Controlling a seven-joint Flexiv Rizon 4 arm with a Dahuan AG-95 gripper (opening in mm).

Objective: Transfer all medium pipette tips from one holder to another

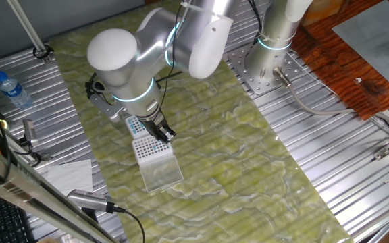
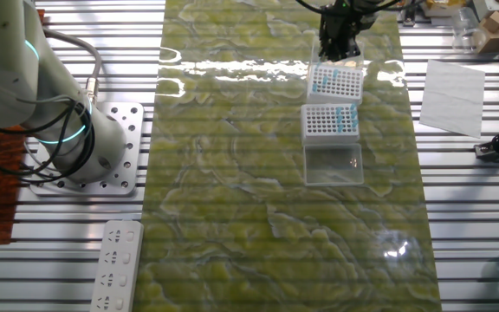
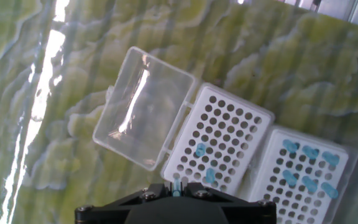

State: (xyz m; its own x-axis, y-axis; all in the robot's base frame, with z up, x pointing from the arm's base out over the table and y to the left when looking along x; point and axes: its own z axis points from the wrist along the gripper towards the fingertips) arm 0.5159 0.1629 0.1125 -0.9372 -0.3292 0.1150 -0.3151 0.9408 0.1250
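Gripper [image 3: 177, 186] clamped on one tip [image 3: 177, 185], above the near rack [image 3: 219, 145]; that rack shows only a couple of tips, the far rack [image 3: 303, 174] several more; transfer well under way, I'd judge.

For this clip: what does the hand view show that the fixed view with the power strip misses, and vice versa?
Only the hand view: one tip between the fingers. Only the fixed view: the power strip, the arm's base, a paper sheet. Both: two white racks and the clear open lid on the green mat.
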